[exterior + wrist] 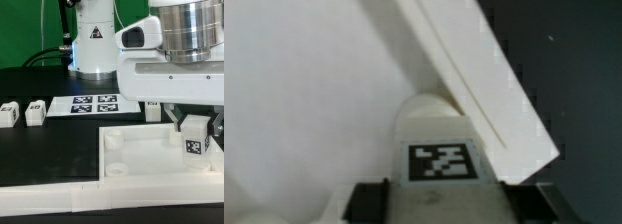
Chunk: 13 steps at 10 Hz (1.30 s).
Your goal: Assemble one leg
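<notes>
The gripper [193, 128] is closed on the leg [195, 141], which is held upright between its fingers, marker outward. The leg is positioned over the tray-like piece [140, 160], near its raised edge [491, 90].

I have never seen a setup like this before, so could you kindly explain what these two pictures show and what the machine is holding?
It is a robot arm with a two-finger gripper that builds furniture from loose parts. One picture comes from a camera standing off the arm; the other from a camera on its wrist, looking down past the fingers. The gripper holds the leg, a small white block with a square black-and-white marker, over the large white tray-like piece. On the black table lie spare blocks and the marker board, a flat sheet of tags that the cameras use.
</notes>
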Each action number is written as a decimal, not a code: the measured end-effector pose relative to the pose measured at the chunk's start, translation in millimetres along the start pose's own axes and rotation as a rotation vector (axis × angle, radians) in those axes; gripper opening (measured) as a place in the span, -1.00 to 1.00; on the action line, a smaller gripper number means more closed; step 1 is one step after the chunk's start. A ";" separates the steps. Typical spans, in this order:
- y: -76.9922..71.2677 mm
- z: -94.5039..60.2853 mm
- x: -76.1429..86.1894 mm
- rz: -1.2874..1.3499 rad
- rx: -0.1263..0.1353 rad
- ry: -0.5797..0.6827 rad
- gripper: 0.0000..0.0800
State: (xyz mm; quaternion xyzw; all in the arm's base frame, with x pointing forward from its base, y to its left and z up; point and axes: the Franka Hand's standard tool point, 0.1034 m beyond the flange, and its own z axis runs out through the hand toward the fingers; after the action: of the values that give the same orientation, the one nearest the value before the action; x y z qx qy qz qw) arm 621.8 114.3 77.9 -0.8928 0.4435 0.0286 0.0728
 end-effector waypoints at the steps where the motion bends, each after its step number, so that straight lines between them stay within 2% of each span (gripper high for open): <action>1: -0.6 1.1 -1.8 0.200 0.023 -0.029 -0.27; 4: -3.4 1.6 -2.8 0.529 0.047 -0.058 -0.27; 5: -3.3 1.7 -2.7 0.524 0.047 -0.058 -0.27; 6: -3.3 1.8 -2.9 0.508 0.047 -0.058 -0.12; 7: -3.3 1.9 -2.9 0.480 0.048 -0.057 -0.12; 8: -1.5 2.7 -3.8 0.393 0.035 -0.055 0.35; 9: 1.5 4.0 -6.0 0.246 0.011 -0.054 0.54; 10: 0.9 3.6 -5.9 0.124 0.004 -0.050 0.61; 13: 1.5 3.6 -4.4 -0.177 0.012 -0.047 0.62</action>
State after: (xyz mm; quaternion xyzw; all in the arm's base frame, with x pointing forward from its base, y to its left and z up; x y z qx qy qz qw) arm 618.0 117.4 74.7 -0.9272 0.3611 0.0401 0.0908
